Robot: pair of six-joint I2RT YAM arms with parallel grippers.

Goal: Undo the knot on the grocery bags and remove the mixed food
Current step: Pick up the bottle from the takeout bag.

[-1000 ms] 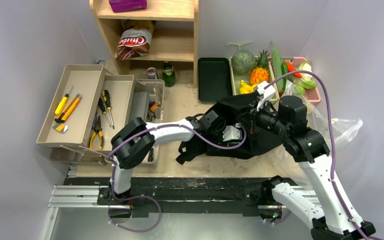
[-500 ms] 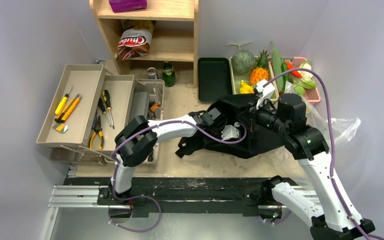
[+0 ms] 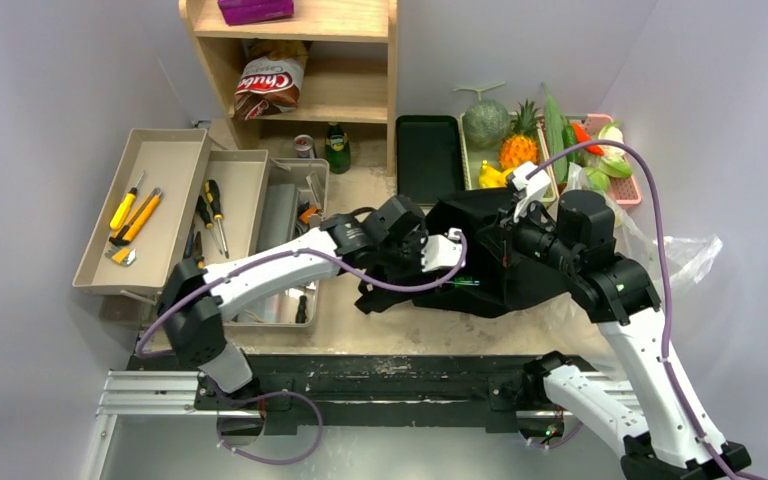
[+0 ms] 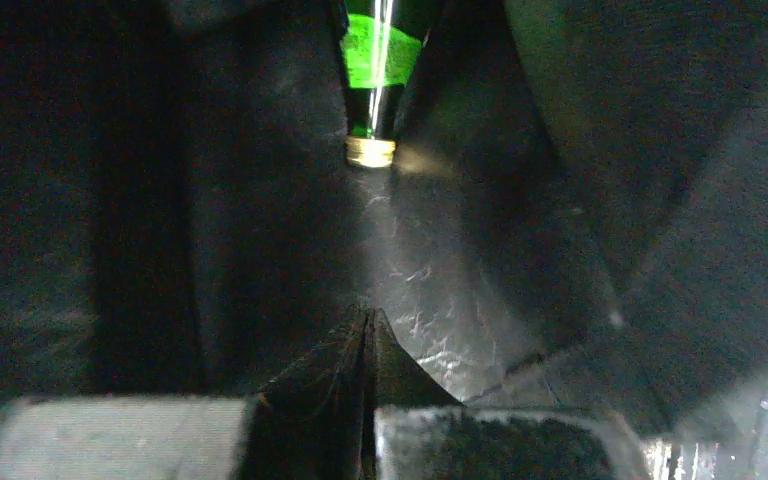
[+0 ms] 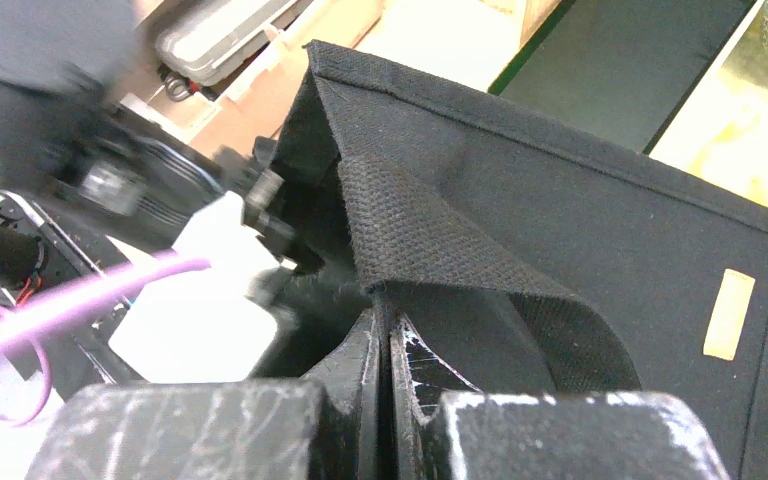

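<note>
Left arm [image 3: 280, 262] swung its elbow out over the tool trays [image 3: 160, 200] and drew the left gripper [image 4: 365, 335] up inside the black cloth bag [image 3: 470, 215]. Jaws went from wide to fully closed, tips meeting; couldn't tell if cloth was pinched. Inside, a green bottle [image 4: 378, 50] lay ahead of the tips, gold cap toward them, not touching. The right gripper [image 5: 382, 325] was clamped on a fold of the bag's rim. The clear plastic bag [image 3: 685, 255] lay right of the black one; melon [image 3: 485, 122] sat beyond both.
</note>
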